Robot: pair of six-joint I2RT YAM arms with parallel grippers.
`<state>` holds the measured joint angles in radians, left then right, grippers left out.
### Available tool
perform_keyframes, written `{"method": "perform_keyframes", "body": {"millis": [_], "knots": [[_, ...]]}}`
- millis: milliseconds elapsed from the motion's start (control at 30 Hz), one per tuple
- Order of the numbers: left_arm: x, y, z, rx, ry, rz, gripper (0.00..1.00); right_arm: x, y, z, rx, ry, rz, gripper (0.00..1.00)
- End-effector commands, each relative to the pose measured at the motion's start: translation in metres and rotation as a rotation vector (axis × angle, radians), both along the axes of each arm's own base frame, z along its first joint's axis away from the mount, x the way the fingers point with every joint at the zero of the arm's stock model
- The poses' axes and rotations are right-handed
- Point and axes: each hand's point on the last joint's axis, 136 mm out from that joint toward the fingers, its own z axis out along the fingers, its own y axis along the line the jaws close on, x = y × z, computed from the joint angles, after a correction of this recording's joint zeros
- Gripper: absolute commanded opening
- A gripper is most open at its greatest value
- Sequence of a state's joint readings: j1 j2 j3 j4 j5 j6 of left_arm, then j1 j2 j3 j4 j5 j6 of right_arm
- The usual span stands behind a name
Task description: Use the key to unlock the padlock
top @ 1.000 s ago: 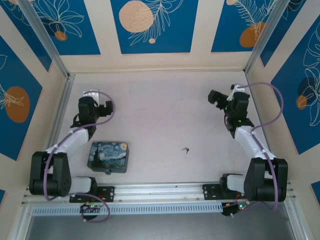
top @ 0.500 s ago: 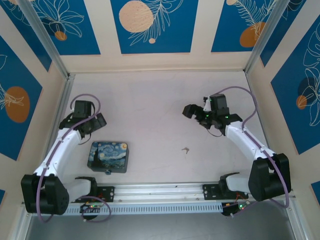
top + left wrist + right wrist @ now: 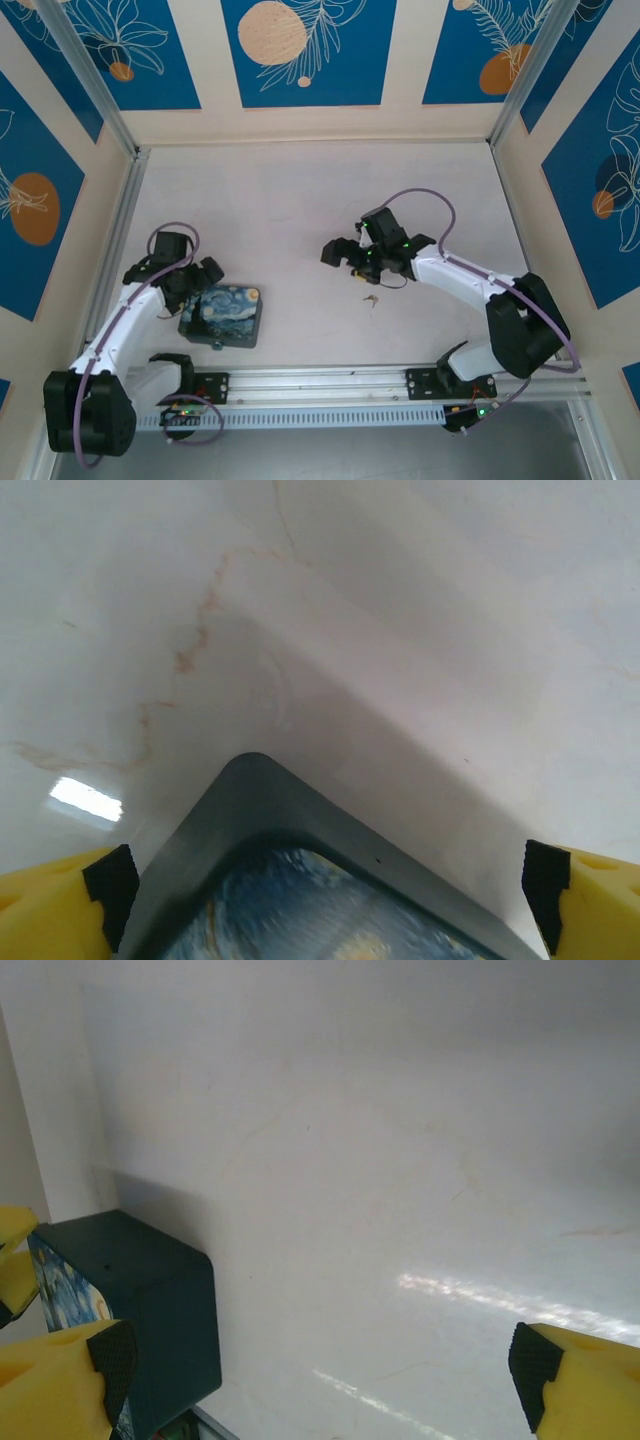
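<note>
The key [image 3: 371,299] is a tiny silvery piece lying on the pale table, right of centre. My right gripper [image 3: 337,256] hovers just up and left of it, open with nothing between its yellow fingers [image 3: 60,1380]. The blue-and-yellow painted tin [image 3: 222,315] lies at the near left. A small dark piece [image 3: 214,345] sticks out of its near edge; it may be the padlock, too small to tell. My left gripper [image 3: 196,283] is open at the tin's far-left corner [image 3: 250,780], which sits between its fingers without touching them. The tin's dark side [image 3: 150,1300] faces my right gripper [image 3: 320,1360].
An aluminium rail [image 3: 320,380] runs along the near edge between the arm bases. Patterned blue-and-cream walls [image 3: 300,60] close in the back and both sides. Pale table [image 3: 300,200] stretches from the grippers to the back wall.
Both arms have swung nearer, the right one also inward. The left gripper came down onto the tin's far-left corner. The right gripper travelled left from the right wall to just beside the key.
</note>
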<state>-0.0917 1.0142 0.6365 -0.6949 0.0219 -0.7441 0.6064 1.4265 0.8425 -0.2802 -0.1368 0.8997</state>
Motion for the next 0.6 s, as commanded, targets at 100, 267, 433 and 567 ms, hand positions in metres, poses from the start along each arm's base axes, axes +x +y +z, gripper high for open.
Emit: {"method": "perform_keyframes", "body": {"millis": [100,267,433,567], "knots": [[0.007,-0.055,0.011,-0.187,-0.082,-0.034,1.00,-0.018,0.039,0.009,0.070,0.059,0.032,0.94],[0.008,-0.075,0.016,-0.165,-0.120,-0.066,1.00,-0.037,0.048,0.007,0.051,0.083,0.057,0.88],[0.007,-0.073,0.013,-0.143,-0.131,-0.069,1.00,-0.067,0.056,0.003,0.024,0.107,0.111,0.83],[0.008,-0.073,0.010,-0.131,-0.137,-0.079,1.00,-0.091,0.066,-0.006,0.004,0.144,0.144,0.80]]}}
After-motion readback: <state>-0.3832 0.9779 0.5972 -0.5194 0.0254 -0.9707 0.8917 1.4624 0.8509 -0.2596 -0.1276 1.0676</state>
